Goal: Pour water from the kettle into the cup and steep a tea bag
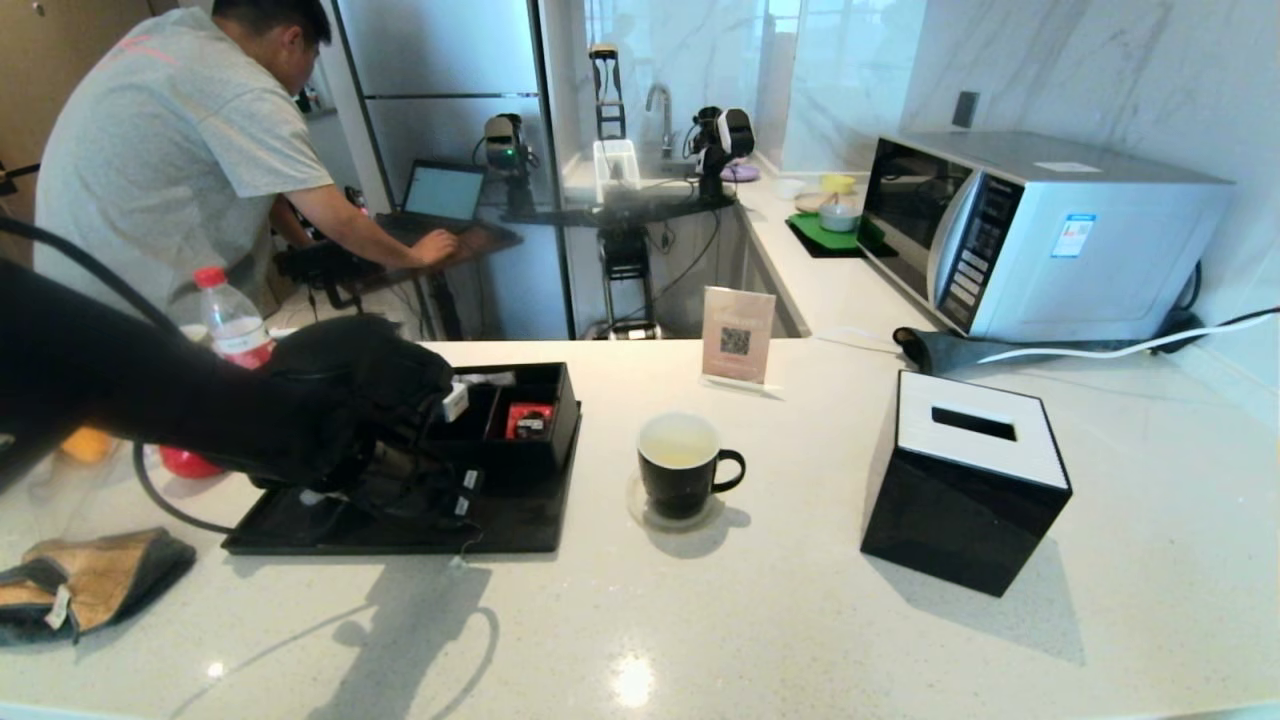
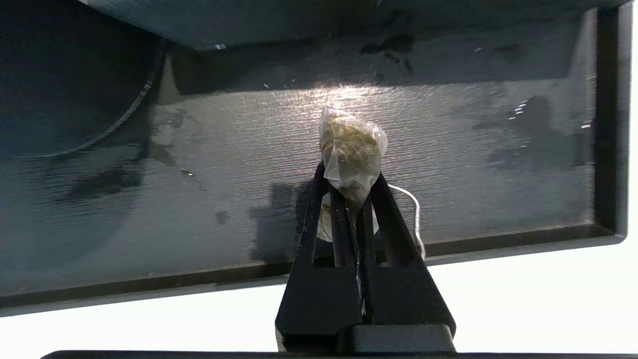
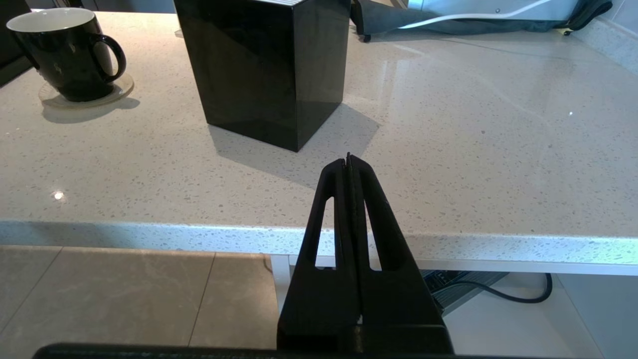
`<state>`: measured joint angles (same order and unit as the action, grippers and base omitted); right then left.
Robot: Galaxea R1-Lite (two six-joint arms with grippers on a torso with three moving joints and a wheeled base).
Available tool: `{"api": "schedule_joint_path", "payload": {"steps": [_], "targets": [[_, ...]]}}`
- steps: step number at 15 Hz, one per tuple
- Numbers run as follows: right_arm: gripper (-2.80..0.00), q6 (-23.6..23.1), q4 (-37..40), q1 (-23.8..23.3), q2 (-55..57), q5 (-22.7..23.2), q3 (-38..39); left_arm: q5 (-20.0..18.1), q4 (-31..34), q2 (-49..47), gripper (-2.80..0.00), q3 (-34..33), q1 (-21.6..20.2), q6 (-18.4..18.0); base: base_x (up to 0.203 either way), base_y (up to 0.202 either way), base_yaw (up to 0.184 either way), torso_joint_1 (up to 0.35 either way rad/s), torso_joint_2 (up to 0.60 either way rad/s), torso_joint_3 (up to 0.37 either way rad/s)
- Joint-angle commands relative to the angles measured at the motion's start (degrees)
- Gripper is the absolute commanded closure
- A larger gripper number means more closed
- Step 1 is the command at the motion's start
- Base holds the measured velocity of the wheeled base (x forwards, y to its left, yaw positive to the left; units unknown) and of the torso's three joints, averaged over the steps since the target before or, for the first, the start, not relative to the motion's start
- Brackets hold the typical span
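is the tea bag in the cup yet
No. The left gripper pinches the tea bag above the black tray; the cup holds only pale liquid.

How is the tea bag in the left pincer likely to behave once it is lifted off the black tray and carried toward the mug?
The tea bag is probably soft and very light: its thin translucent sachet crumples where the left pincer is shut on it. It may sag or swing, and its loose white string could trail and snag on the tray. The tray surface looks wet, so it may drip.
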<state>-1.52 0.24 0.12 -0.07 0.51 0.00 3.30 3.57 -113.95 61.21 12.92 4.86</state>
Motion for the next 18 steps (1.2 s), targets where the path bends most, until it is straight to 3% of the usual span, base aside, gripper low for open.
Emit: {"api": "schedule_joint_path", "payload": {"steps": [1,9,18], "targets": [[0.00,-0.1,0.0,0.1,0.1,0.0,0.0,0.0,0.0,2.8,0.00,-0.1,-0.2,0.1,0.000,0.000,0.000,0.000,0.00,0.000],[0.00,-0.1,0.0,0.1,0.1,0.0,0.0,-0.1,0.5,16.8,0.00,-2.7,0.5,0.1,0.000,0.000,0.000,0.000,0.00,0.000],[0.00,-0.1,0.0,0.0,0.1,0.0,0.0,0.1,0.2,34.6,0.00,-3.1,7.0,0.0,0.000,0.000,0.000,0.000,0.00,0.000]]}}
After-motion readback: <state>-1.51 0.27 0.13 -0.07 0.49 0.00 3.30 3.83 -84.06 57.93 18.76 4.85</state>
